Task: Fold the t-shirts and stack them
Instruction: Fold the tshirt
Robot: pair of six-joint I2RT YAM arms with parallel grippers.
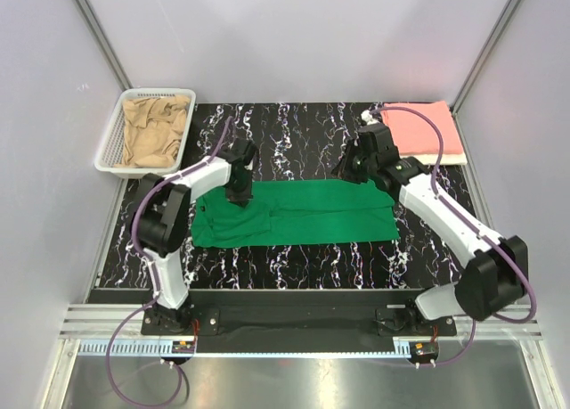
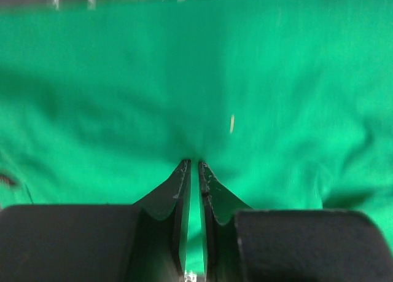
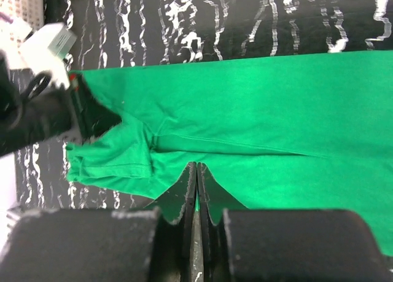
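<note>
A bright green t-shirt lies folded into a long band across the black marbled mat. My left gripper is down on its upper left part, jaws nearly shut with no cloth pinched, the green cloth lying under the tips. My right gripper hangs above the shirt's far edge, shut and holding nothing; the shirt lies below it. A folded salmon pink t-shirt lies at the back right. A tan-beige t-shirt lies crumpled in the basket. A folded white t-shirt shows under the salmon pink one.
A white mesh basket stands at the back left, on the mat's corner. Grey walls and metal posts close in the back and sides. The mat's front edge meets a rail by the arm bases. The left arm's wrist shows in the right wrist view.
</note>
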